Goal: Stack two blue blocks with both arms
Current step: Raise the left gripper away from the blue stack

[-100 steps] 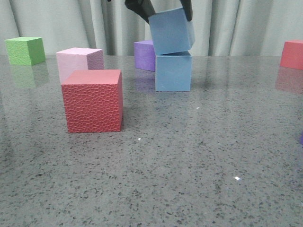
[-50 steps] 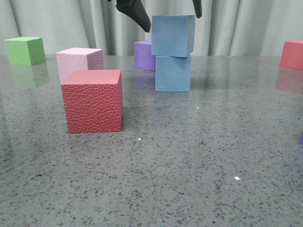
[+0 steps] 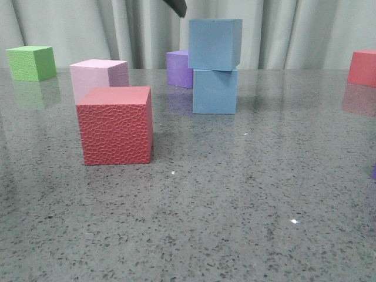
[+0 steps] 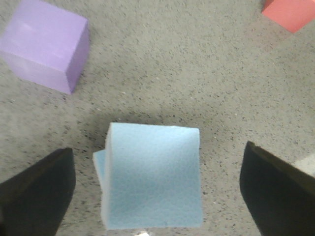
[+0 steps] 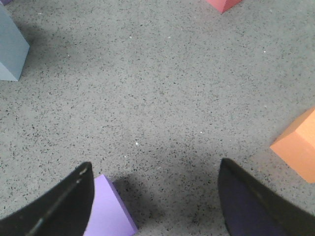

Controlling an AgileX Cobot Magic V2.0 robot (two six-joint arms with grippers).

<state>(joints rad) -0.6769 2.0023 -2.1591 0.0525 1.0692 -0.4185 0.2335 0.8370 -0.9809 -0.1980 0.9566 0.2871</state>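
upper blue block [image 3: 214, 44] on lower blue block [image 3: 215, 91], left gripper [image 4: 156, 196] open above

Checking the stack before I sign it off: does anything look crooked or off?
Slightly. The upper blue block sits flat on the lower blue block but twisted and offset, so a sliver of the lower one shows past its edge in the left wrist view. The left gripper is open, clear of both.

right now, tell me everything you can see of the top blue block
The top blue block is a pale sky-blue cube with smooth matte faces. It sits upright on the lower blue block, slightly twisted and offset so one lower corner peeks out in the left wrist view. The open left gripper straddles it from above without touching.
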